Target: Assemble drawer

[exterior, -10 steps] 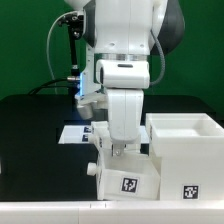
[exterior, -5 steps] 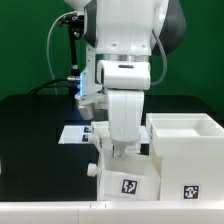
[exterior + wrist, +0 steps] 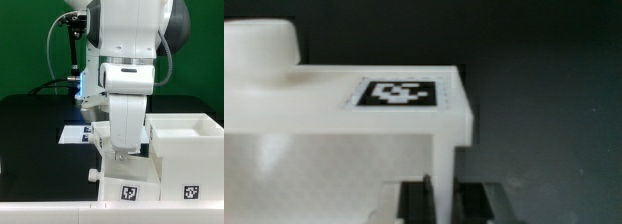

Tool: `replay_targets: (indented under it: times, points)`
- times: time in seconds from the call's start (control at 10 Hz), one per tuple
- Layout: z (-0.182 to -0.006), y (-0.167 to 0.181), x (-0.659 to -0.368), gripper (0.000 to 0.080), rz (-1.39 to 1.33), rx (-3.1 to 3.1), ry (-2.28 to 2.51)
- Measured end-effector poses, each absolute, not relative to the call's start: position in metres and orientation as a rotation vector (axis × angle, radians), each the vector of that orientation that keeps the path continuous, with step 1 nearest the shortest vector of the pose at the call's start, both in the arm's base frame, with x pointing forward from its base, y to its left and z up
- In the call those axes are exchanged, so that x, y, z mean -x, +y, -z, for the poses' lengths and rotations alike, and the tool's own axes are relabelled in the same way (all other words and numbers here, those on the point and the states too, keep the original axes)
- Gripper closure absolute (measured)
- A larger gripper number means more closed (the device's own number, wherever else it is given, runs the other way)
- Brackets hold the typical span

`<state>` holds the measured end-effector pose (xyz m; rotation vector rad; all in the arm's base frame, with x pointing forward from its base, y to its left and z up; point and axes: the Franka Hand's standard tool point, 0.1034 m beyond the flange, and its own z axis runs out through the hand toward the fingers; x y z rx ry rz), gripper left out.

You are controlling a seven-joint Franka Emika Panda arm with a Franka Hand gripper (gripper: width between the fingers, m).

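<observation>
A small white drawer tray (image 3: 124, 178) with a black-and-white tag on its front stands at the front of the table. The large white drawer casing (image 3: 186, 150) stands right beside it, on the exterior view's right. My gripper (image 3: 120, 154) reaches down into the tray from above. In the wrist view the tray (image 3: 331, 150) shows its tag (image 3: 399, 93) and a round knob (image 3: 260, 45). My gripper (image 3: 450, 200) is shut on the tray's thin side wall, with one dark finger (image 3: 418, 200) on each side of it.
The marker board (image 3: 76, 133) lies flat on the black table behind the tray, on the exterior view's left. A white strip runs along the table's front edge (image 3: 40, 212). A green wall stands behind.
My arm and the gripped tray have shifted slightly toward the front edge of the table. The casing has not moved.
</observation>
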<state>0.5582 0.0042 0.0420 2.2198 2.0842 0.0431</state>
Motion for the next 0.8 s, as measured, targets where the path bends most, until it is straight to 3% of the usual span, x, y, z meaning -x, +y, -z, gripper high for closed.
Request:
replay_targets:
  times: [0.8]
  points:
    - [-0.0372, 0.0044, -0.5495, 0.0761, -0.071, -2.184, 2.099]
